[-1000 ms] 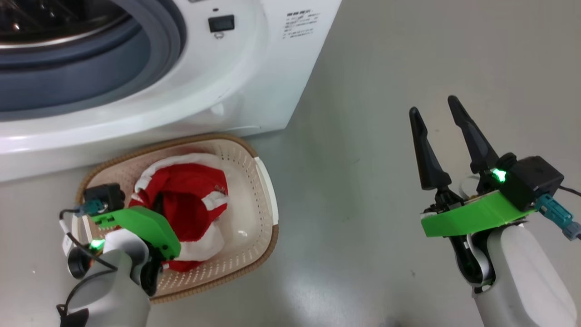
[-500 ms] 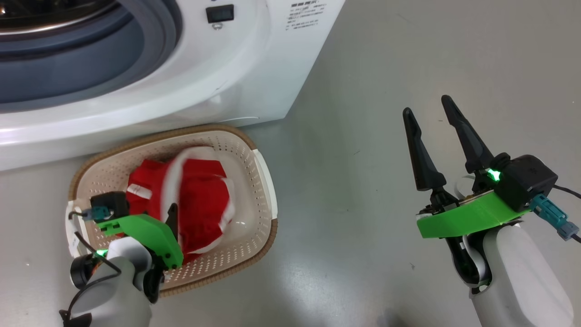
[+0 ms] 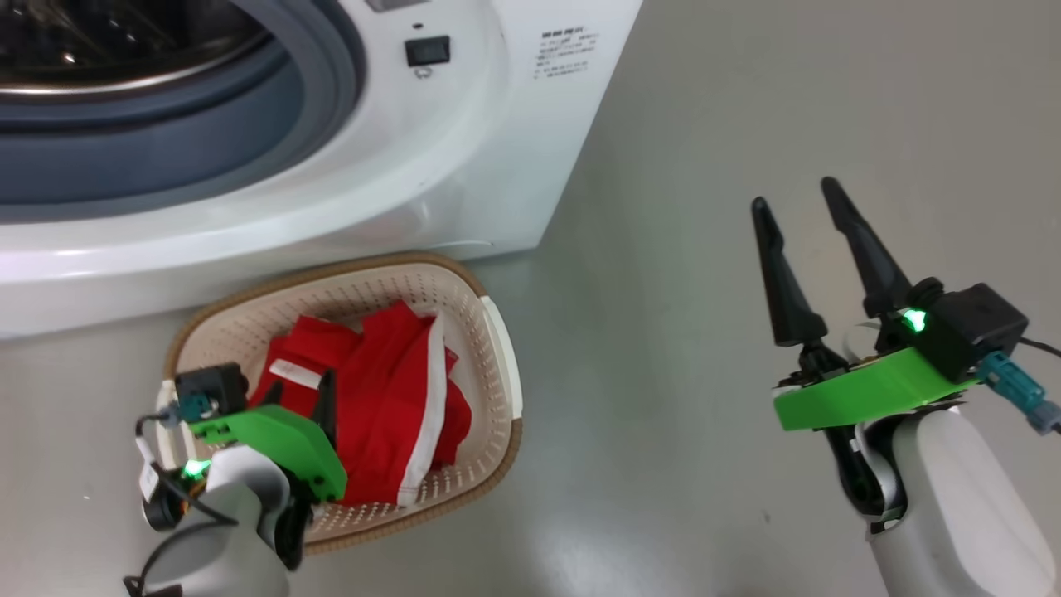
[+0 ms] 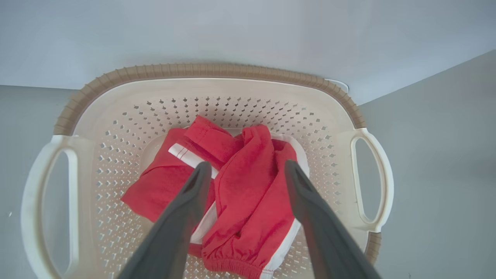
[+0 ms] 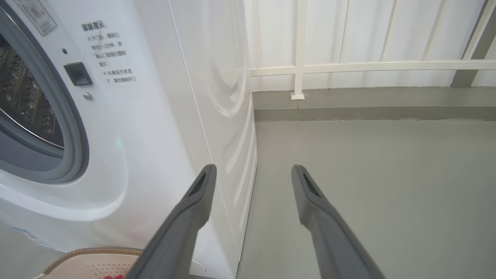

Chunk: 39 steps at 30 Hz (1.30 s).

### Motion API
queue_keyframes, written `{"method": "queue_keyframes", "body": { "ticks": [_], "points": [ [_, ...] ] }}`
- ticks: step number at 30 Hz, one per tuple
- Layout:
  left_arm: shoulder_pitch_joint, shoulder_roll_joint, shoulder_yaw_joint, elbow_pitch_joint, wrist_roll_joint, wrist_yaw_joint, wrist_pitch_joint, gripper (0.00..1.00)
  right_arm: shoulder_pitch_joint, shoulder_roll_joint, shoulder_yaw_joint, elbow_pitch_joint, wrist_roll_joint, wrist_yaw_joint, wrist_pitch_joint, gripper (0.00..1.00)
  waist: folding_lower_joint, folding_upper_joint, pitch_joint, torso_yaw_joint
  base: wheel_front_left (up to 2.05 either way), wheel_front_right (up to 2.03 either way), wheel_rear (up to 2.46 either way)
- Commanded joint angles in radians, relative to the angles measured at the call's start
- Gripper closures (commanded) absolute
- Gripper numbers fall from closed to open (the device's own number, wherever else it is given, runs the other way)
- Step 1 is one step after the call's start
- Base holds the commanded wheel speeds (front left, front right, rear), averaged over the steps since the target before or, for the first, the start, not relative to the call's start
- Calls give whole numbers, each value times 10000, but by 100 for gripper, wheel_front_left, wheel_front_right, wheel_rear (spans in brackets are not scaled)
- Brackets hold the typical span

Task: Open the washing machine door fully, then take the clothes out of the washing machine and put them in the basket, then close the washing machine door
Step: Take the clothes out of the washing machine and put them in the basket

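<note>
The clothes (image 4: 240, 186) lie crumpled in the middle of the basket's floor, reaching toward its near wall. They are thin, soft red fabric with flat white stripe trim and a gathered elastic hem at the near end. The basket (image 4: 209, 71) is a rounded rectangle of cream plastic. Its sloping walls are pierced with rows of small holes, and a brown ribbed rim with a woven look runs round the top. A smooth looped handle (image 4: 372, 178) sits at each short end.

The left gripper (image 4: 247, 166) hangs over the clothes with its two long, matt dark fingers spread wide, gripping nothing. We cannot tell whether the tips touch the cloth. The right gripper (image 3: 793, 192) is also wide open and empty, over bare floor well apart from the basket, and a bright green plastic bracket (image 3: 862, 390) sits at its wrist.

The washing machine (image 3: 464, 166) is glossy white with a gently dished front. A thick grey rubber ring (image 3: 249, 124) circles its mouth, and behind it we see the perforated steel drum (image 5: 23, 100). Beside the ring are a small black latch slot (image 3: 428, 50) and a block of printed text (image 3: 568, 51).

The basket stands on the floor (image 3: 704, 124), its far rim just beside the foot of the machine's front, near the right front corner. The floor is smooth, pale grey and faintly reflective. Behind it rises a low grey kerb and a white ribbed wall with cream rails (image 5: 348, 66).
</note>
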Motion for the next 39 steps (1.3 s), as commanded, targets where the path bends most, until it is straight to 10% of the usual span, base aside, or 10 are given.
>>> {"method": "queue_keyframes", "body": {
  "ticks": [1, 39],
  "points": [
    [402, 195, 121, -141, -53, -23, -187, 0, -14, 22, 88, -198, -88, 63, -65, 0, 0, 0, -299, 188, 0, 0, 0],
    [4993, 421, 2161, -8929, 1905, 86, -606, 0, 1746, 22, -1283, 190, -552, 63, -65, 0, 0, 0, -3960, 991, 0, 0, 0]
  ]
}}
